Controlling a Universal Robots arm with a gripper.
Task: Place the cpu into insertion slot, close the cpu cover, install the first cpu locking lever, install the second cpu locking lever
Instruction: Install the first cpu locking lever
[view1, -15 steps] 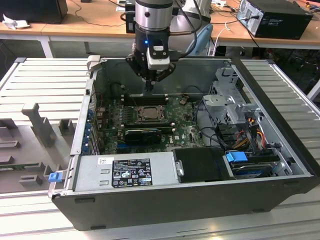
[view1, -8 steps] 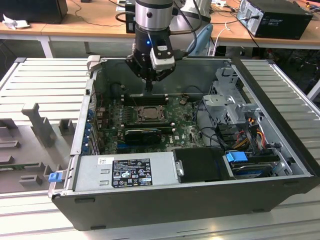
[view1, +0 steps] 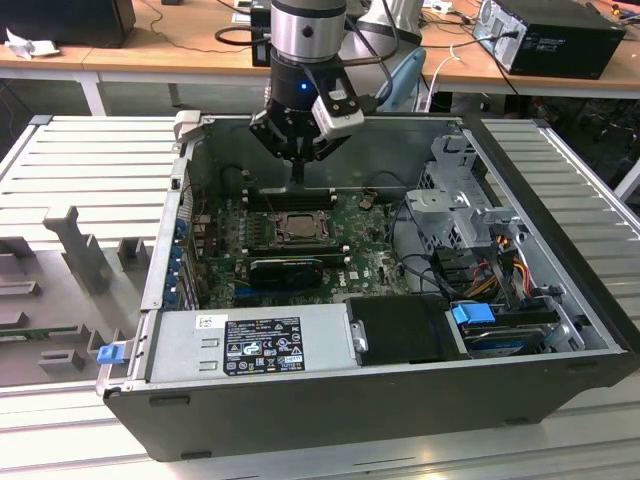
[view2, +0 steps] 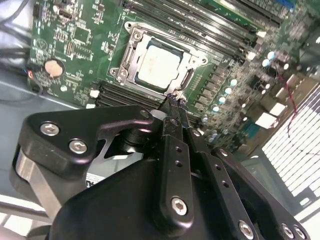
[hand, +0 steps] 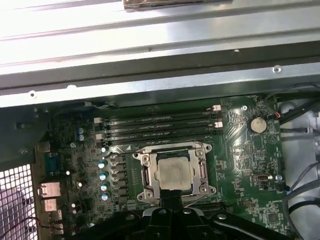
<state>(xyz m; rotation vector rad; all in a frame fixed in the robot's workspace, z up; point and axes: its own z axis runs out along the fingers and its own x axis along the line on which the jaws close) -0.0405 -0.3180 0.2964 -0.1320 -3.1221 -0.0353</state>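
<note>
I hold my pincer (view2: 175, 100) clenched, empty, at twelve o'clock of the cpu (view1: 297, 229) in the exterior view. The chip sits under the lowered cpu cover (hand: 172, 156). I judge this the lever step, needing a precise press.

One small silvery square cpu (hand: 173, 174) is being counted, along with one metal frame-shaped cpu cover (hand: 172, 151) and one round silver coin battery (hand: 257, 124). One open dark-grey metal computer case (view1: 380, 400) is being counted. Two blue plastic tabs (view1: 110, 352) are being tallied, the second tab (view1: 472, 313) included.
</note>
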